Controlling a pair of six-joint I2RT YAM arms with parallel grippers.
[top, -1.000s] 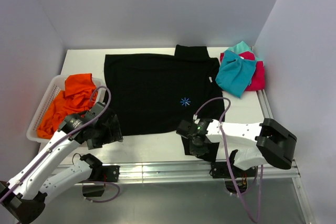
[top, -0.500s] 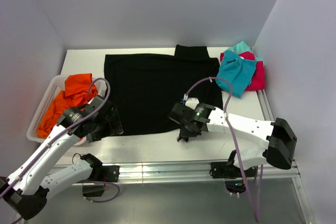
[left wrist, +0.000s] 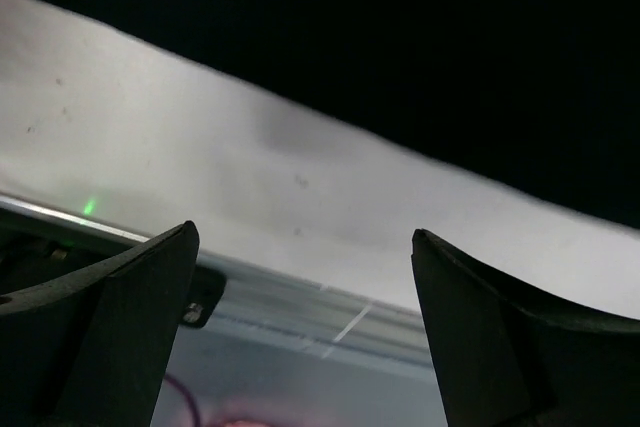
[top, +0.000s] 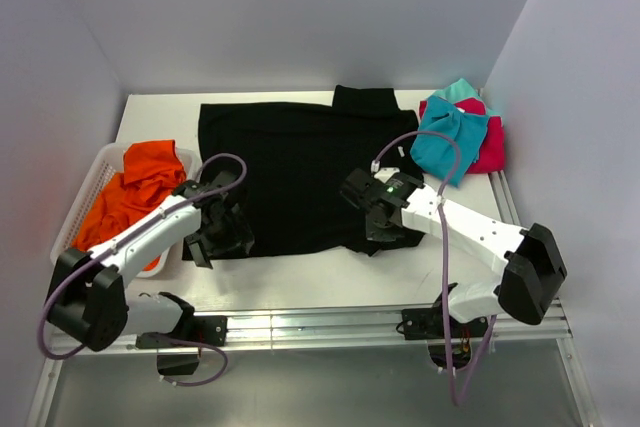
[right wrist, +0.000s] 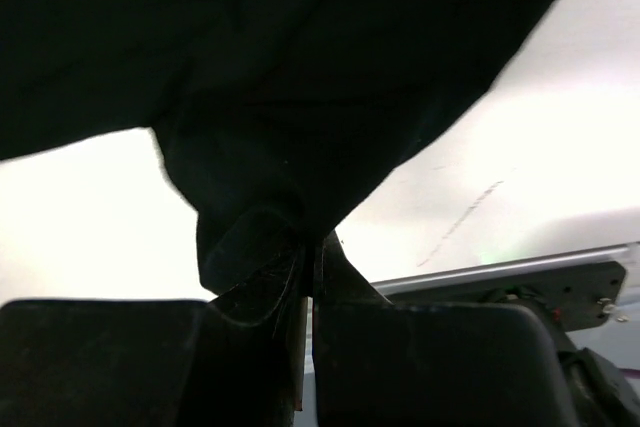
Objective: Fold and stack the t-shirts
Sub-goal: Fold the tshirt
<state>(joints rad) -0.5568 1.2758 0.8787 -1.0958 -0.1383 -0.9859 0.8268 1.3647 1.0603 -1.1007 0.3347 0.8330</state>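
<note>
Key relation: the black t-shirt point(top: 290, 162) is lying flat mid-table, long axis looking left-right. Its near edge is running between the two grippers.
Right gripper point(top: 385, 227): you're seeing it pinching the near-right corner. In the right wrist view the fingers are pressed together on a bunch of black cloth point(right wrist: 300, 77), which is hanging limp from the right gripper point(right wrist: 308, 282).
Left gripper point(top: 212, 240): it's sitting at the near-left corner. In the left wrist view the left gripper point(left wrist: 305, 297) is showing spread fingers holding nothing.
Gap: bare white table point(left wrist: 250, 177) is showing between those fingers and the shirt edge point(left wrist: 400, 57), so the cloth is lying just to the far side, not touching.
Judgement: you're probably needing the left corner gripped before both arms are carrying that edge over. Left arm is the nearer one for it.
Materials: the shirt is reading as soft, matte and thin, the table as smooth and hard, the fingers as rigid black wedges.
Other shirts: the orange one point(top: 135, 192) is crumpled in a white lattice basket point(top: 98, 175) at left. Teal point(top: 445, 137) is lying over pink-red point(top: 490, 152) far right, well apart from both grippers.
</note>
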